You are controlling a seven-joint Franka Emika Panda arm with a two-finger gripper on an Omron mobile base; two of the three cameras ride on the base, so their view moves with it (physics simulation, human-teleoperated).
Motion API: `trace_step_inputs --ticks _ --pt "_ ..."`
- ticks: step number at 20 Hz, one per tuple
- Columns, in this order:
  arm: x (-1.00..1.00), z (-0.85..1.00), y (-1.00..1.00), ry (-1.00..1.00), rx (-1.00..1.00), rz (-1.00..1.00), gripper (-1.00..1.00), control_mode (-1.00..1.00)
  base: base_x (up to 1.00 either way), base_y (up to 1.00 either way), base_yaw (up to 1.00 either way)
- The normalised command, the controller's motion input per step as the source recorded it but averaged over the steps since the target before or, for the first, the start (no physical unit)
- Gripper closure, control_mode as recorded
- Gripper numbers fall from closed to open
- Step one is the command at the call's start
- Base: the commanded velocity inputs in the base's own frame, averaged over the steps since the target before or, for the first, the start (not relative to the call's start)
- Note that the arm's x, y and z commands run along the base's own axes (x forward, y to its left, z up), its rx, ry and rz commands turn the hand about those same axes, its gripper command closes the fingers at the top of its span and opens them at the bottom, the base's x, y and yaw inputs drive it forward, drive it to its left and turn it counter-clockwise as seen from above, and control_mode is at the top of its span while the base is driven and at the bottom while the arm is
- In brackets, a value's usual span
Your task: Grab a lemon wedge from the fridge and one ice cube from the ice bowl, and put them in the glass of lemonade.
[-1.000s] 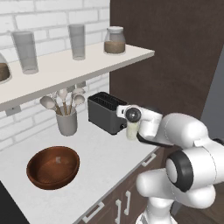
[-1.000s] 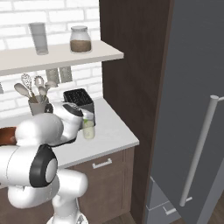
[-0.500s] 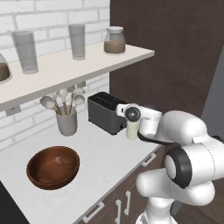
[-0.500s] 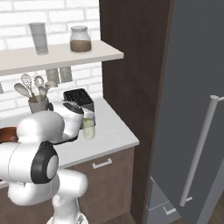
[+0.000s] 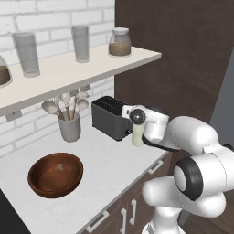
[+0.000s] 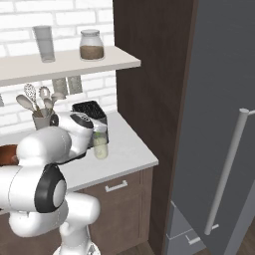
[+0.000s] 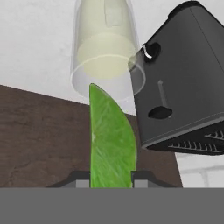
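I have the gripper (image 7: 111, 183) clamped on the lemon wedge (image 7: 112, 140), a green-yellow curved slice that rises between the two finger tips in the hand view. Its tip points at the rim of the short clear glass of lemonade (image 7: 106, 50), filled partway with pale yellow-green liquid and a pale whitish cube afloat in it. The glass (image 5: 137, 135) stands near the front edge of the white worktop (image 5: 105, 173), just beside the black toaster (image 5: 109, 118). The round reddish-brown wooden ice bowl (image 5: 55, 174) sits toward the worktop's left end; I cannot make out its contents. A grey cup (image 5: 70, 128) by the back wall holds utensils. The grey fridge (image 6: 224, 124) stands open
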Motion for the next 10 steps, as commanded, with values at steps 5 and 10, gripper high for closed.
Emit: trace_step_inputs --ticks 5,10 --pt "0.21 -0.07 0.00 0.00 -0.01 0.00 1.00 -1.00 0.00 0.00 0.00" --pt "0.13 -0.28 0.00 0.00 -0.03 0.00 1.00 -1.00 0.00 0.00 0.00"
